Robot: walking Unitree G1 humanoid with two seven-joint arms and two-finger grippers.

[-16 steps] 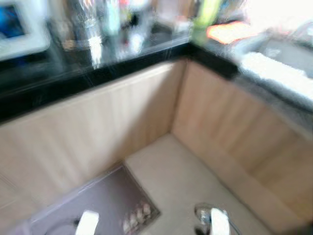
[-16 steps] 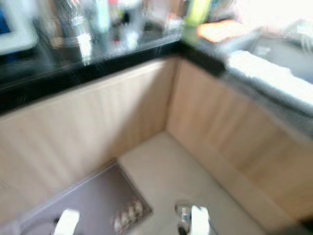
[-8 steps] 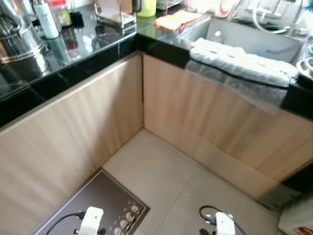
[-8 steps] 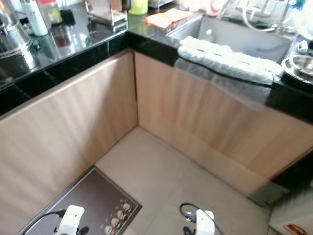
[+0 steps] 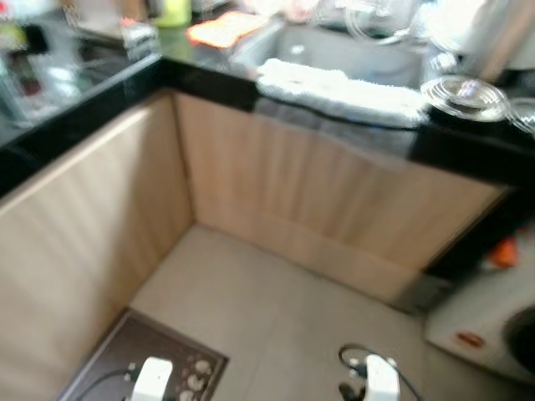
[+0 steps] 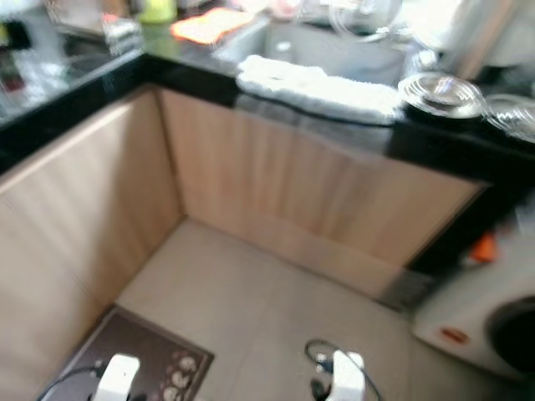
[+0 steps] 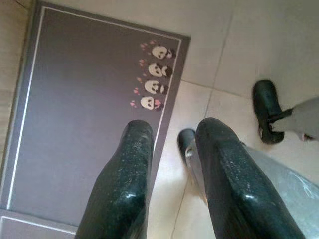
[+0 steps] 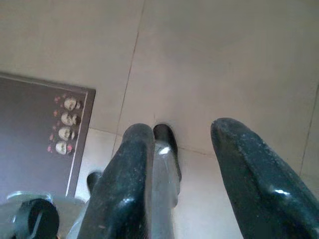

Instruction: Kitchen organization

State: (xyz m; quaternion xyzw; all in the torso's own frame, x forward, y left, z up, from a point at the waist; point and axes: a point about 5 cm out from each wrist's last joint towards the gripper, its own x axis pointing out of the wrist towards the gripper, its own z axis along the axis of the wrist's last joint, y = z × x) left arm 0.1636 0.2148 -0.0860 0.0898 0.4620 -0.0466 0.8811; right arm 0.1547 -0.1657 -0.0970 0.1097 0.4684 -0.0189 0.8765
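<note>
Head views are motion-blurred. One L-shaped black counter (image 5: 75,117) runs over light wood cabinet panels (image 5: 318,200) and meets in a corner at upper left. Set into it is one sink (image 5: 351,58), with one white towel (image 5: 338,88) draped along its front edge. Beside the sink, toward the right, are two shiny metal bowls: one (image 5: 462,90) plainly seen, a second (image 5: 525,113) cut by the frame edge. One orange cloth (image 5: 224,27) lies on the counter near the corner, with one yellow-green container (image 5: 171,10) just behind it; other items on the left run of counter are too blurred to count. One white appliance with a round dark opening (image 5: 493,326) stands on the floor at lower right. One dark brown floor mat (image 7: 84,114) lies on the beige floor tiles (image 8: 209,64); it carries four small panda faces (image 7: 155,77) in a row near one edge. Both arms hang low, pointing at the floor. Left hand (image 7: 172,164): two black fingers parted, nothing between them, hovering above the mat's edge. Right hand (image 8: 182,164): fingers spread wider, also empty, above bare tile just beside the mat. Two dark robot feet (image 7: 266,112) show on the tile below the hands.
</note>
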